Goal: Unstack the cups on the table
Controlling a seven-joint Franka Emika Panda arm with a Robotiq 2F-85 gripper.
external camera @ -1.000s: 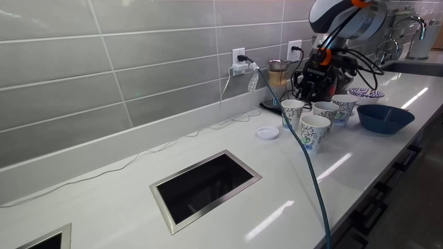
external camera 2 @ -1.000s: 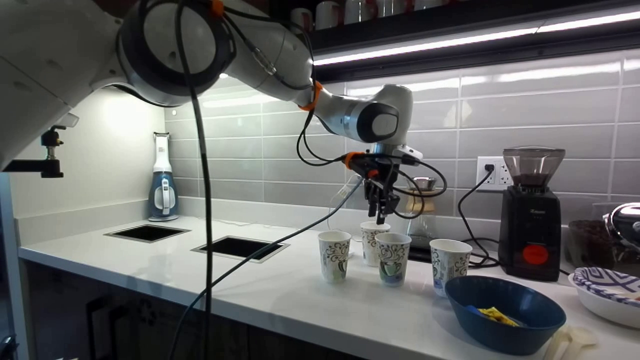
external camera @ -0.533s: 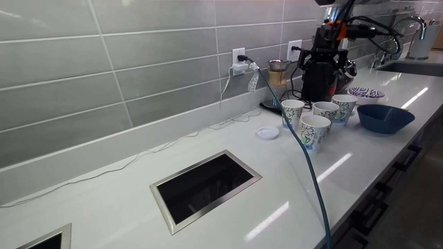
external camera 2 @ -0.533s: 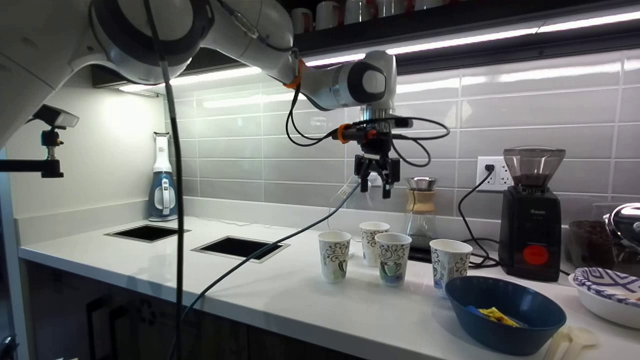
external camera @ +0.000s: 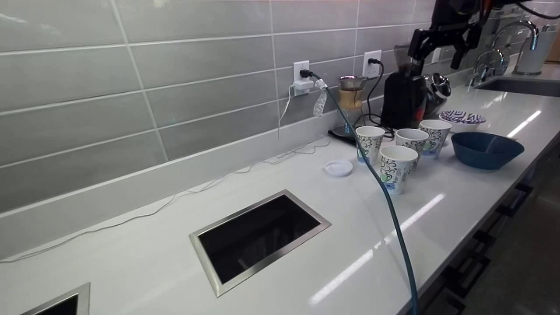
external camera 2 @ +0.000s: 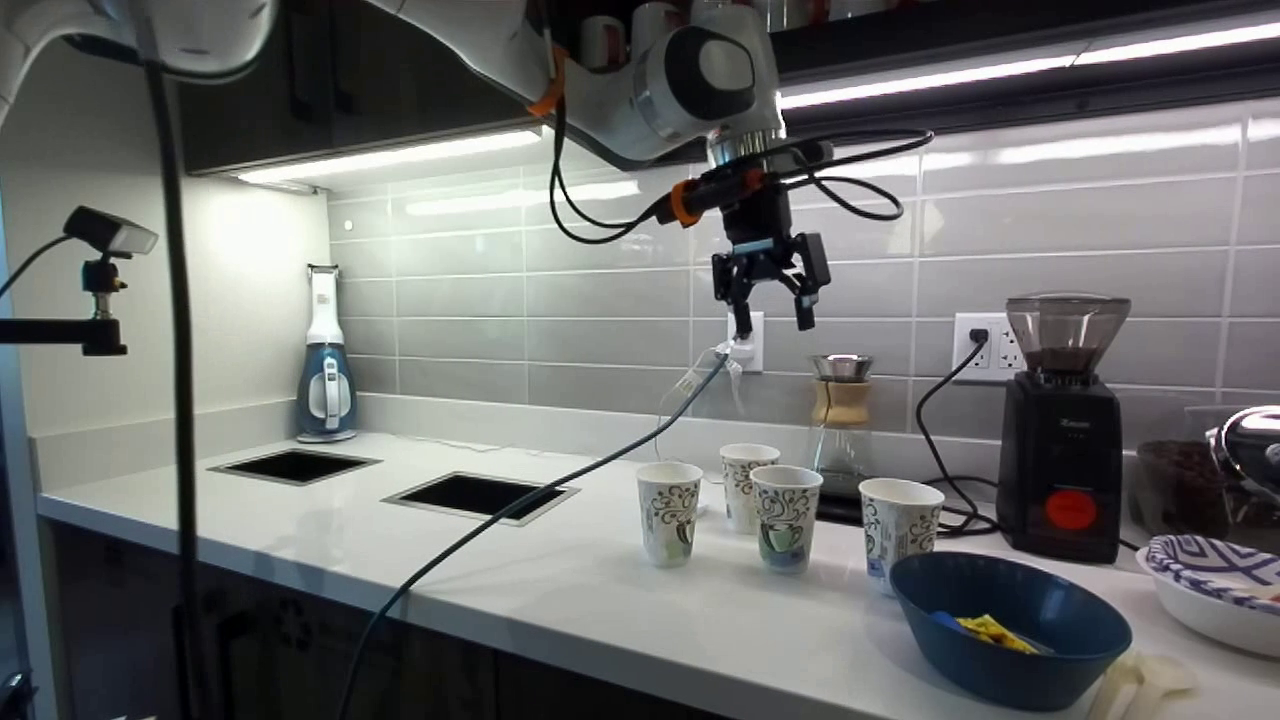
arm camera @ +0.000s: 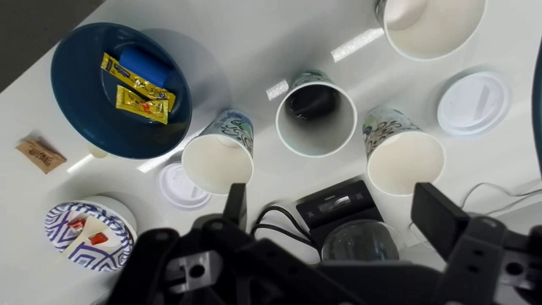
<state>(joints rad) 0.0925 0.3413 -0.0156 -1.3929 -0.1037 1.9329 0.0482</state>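
Note:
Several white cups with teal and dark swirl patterns stand upright and apart on the white table (external camera 2: 580,580). In an exterior view they are a left cup (external camera 2: 670,515), a rear cup (external camera 2: 738,490), a middle cup (external camera 2: 787,520) and a right cup (external camera 2: 897,525) beside the blue bowl. The wrist view shows the cups from above, one dark inside at the bottom (arm camera: 316,123), the others pale inside (arm camera: 218,165) (arm camera: 405,163) (arm camera: 434,29). My gripper (external camera 2: 773,322) is open and empty, well above the cups. Its fingers are wide apart in the wrist view (arm camera: 332,203).
A dark blue bowl (external camera 2: 1010,640) with yellow packets stands near the front edge. A patterned bowl (arm camera: 89,235), white lids (arm camera: 474,103) and a black scale (arm camera: 336,203) with a glass carafe (external camera 2: 842,430) are nearby. A black grinder (external camera 2: 1060,460) stands behind. A cable (external camera: 396,214) crosses the counter.
My gripper has risen from just above the rear cup to high over the counter, and has turned so its fingers show spread apart. The cups have not moved.

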